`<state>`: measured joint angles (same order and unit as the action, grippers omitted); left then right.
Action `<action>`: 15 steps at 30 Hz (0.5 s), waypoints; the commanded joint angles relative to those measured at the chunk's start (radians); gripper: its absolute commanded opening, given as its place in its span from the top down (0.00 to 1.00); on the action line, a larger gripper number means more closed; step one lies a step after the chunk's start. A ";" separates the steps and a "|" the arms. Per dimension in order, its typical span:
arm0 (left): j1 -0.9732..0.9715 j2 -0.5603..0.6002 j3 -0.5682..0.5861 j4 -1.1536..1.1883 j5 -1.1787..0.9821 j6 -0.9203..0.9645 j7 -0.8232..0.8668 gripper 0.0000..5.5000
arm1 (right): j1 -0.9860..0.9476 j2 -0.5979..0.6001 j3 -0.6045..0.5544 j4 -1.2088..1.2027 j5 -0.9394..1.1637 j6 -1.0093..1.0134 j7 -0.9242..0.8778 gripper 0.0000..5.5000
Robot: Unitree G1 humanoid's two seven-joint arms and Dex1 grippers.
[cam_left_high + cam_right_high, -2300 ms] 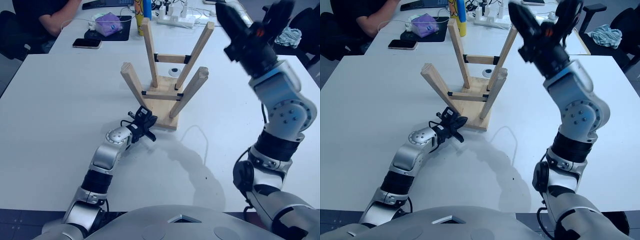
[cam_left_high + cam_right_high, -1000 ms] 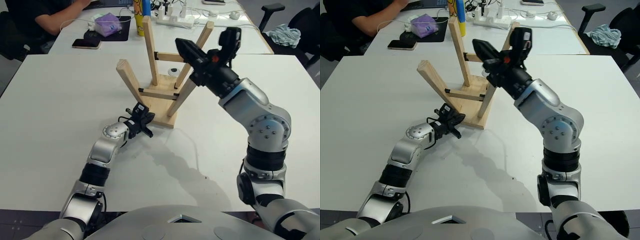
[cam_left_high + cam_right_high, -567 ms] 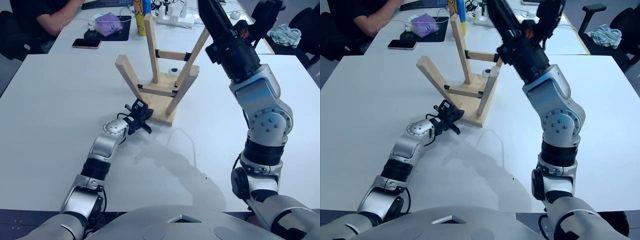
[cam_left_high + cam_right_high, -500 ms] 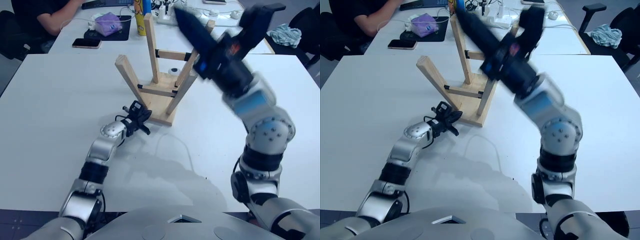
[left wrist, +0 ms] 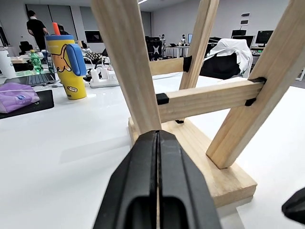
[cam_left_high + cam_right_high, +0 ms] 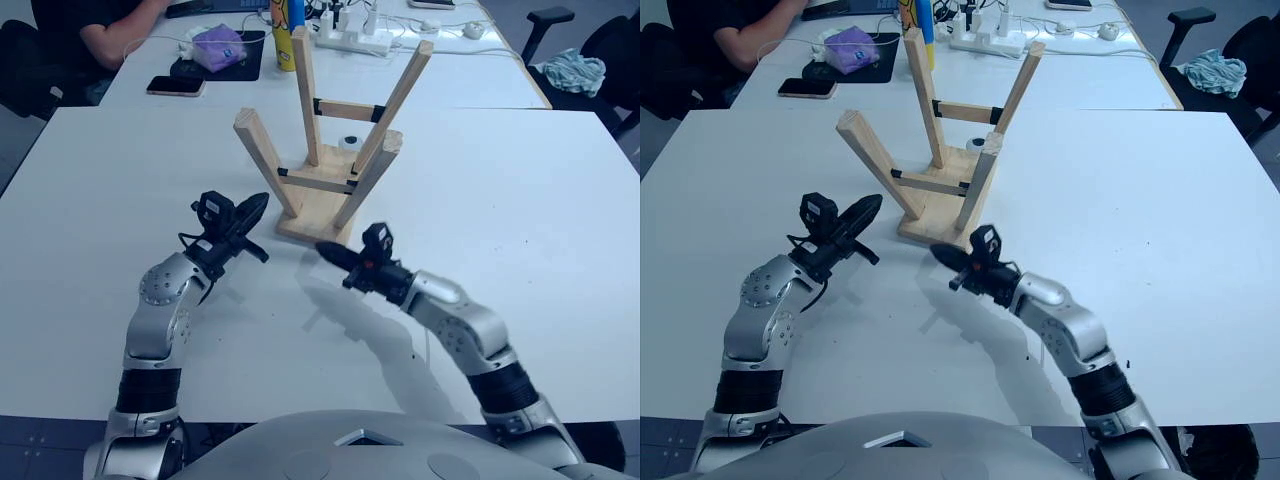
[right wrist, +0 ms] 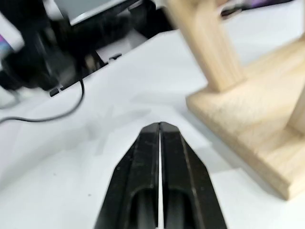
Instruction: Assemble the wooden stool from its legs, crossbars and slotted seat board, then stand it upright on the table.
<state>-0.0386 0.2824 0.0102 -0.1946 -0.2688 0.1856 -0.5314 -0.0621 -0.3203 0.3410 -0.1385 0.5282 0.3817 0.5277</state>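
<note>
Tabletop, smooth and white, lies open all around. We see the pale wooden stool upside down, seat board flat, square legs splayed upward. Left gripper and right gripper, tapered black, sit closed and empty near the board's front edge.

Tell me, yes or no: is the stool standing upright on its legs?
No, the stool rests upside down on its seat board, legs pointing up from the table.

Both arms are extended forward with elbows bent, the left gripper and right gripper each closed empty, tips angled inward toward one another.
</note>
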 commanded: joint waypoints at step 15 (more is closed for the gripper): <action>0.009 -0.038 -0.058 0.039 0.069 -0.095 0.062 1.00 | -0.046 0.044 -0.056 0.368 -0.380 -0.261 -0.039 1.00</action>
<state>-0.0418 0.2509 -0.0317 -0.1618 -0.2146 0.1011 -0.4776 -0.1116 -0.2763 0.3062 0.1741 0.1749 0.1202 0.5009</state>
